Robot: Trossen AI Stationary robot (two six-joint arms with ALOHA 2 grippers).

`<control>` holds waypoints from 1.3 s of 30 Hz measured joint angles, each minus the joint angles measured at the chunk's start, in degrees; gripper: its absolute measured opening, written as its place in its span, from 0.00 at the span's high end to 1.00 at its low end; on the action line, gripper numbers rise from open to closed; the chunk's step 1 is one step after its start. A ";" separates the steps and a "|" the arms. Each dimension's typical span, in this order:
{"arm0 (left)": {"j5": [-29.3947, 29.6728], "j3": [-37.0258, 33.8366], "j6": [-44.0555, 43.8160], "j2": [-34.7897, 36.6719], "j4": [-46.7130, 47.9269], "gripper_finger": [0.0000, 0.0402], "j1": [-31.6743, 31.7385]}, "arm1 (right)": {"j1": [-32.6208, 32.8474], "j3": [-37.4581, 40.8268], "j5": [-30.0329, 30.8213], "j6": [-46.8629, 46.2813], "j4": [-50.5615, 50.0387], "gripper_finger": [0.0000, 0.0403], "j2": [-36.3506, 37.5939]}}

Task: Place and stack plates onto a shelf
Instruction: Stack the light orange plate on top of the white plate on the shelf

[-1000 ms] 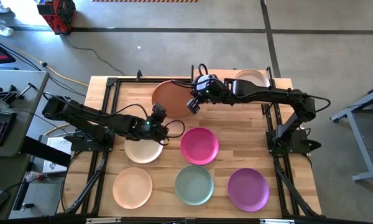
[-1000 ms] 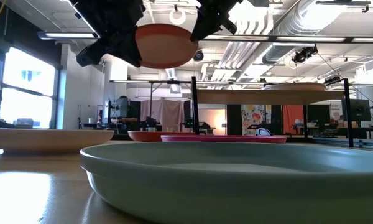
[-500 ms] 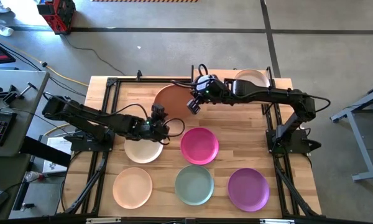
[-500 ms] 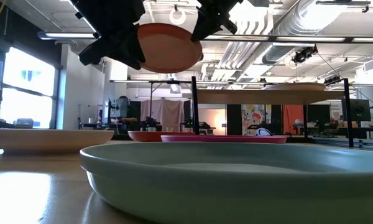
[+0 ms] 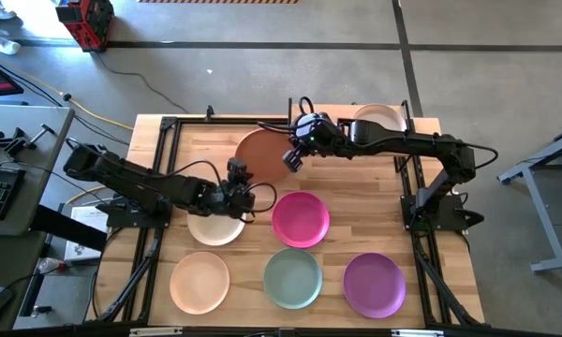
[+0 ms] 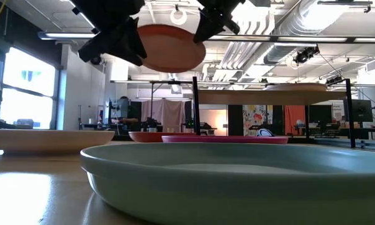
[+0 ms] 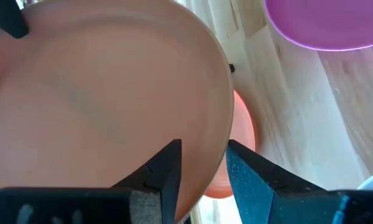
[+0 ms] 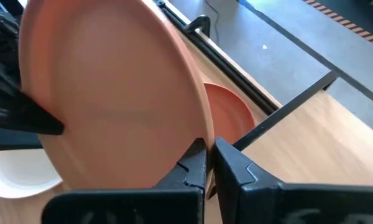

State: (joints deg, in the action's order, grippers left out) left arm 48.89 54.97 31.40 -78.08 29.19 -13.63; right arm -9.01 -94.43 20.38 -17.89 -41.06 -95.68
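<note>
The brown plate (image 5: 262, 150) held up in the air hides most of the orange-red plate (image 7: 242, 134) under it; only a thin slice shows in the left wrist view. In the high view the left end effector (image 5: 244, 198) covers part of the white plate (image 5: 214, 227). In the low view the green plate (image 6: 237, 178) is so close that it runs off the bottom edge and hides most of the pink plate (image 6: 225, 139) behind it. Both arms are cut off at the top there. The shelf (image 6: 269, 97) shows only as a thin edge, but a plate can be seen sitting on it. A person (image 6: 126, 112) far back is too small to make out.
</note>
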 joint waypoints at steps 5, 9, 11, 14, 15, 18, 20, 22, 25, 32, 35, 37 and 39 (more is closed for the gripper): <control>0.11 0.01 -1.35 0.00 0.01 0.71 -1.13 | -0.41 0.00 0.41 0.13 -0.34 1.00 0.47; 0.35 0.01 -1.55 0.00 0.02 0.71 -1.81 | -0.52 0.00 0.41 -0.01 -1.02 1.00 0.70; 0.37 0.01 -2.75 0.00 0.05 0.71 -2.08 | -0.73 0.00 0.43 -0.02 -2.02 1.00 0.99; 0.44 0.01 -4.91 0.00 0.09 0.71 -2.60 | -1.16 0.00 0.40 -0.02 -3.77 1.00 2.18; 0.43 0.01 -5.72 0.00 0.13 0.71 -2.74 | -1.45 0.00 0.33 -0.02 -4.23 1.00 2.76; 0.44 0.01 -7.95 0.00 0.44 0.71 -3.12 | -2.40 0.00 0.27 -0.01 -5.77 1.00 4.80; 0.66 0.01 -9.16 0.00 0.66 0.71 -3.34 | -3.34 0.00 0.25 -0.02 -6.98 1.00 6.54; 0.78 0.01 -10.40 0.00 0.69 0.71 -3.36 | -4.39 0.00 0.25 -0.02 -8.34 1.00 8.27; 0.81 0.01 -11.75 0.00 0.78 0.71 -3.34 | -6.47 0.00 0.24 0.20 -10.94 1.00 10.45; 0.80 0.01 -12.36 0.00 0.86 0.71 -3.34 | -14.09 0.00 -0.16 0.40 -18.83 1.00 14.19; 0.81 0.01 -13.39 0.00 0.88 0.71 -3.26 | -18.07 0.30 -3.11 0.39 -21.46 1.00 15.10; 0.81 0.01 -13.36 0.00 0.88 0.71 -3.28 | -20.59 1.28 -5.29 0.40 -21.95 1.00 15.75; 0.80 0.01 -13.35 0.00 0.88 0.71 -3.28 | -22.78 2.82 -7.50 0.60 -21.73 1.00 16.54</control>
State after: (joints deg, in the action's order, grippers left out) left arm 49.68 54.98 18.04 -78.08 30.07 -16.91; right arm -31.79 -91.62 12.88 -17.29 -62.80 -79.14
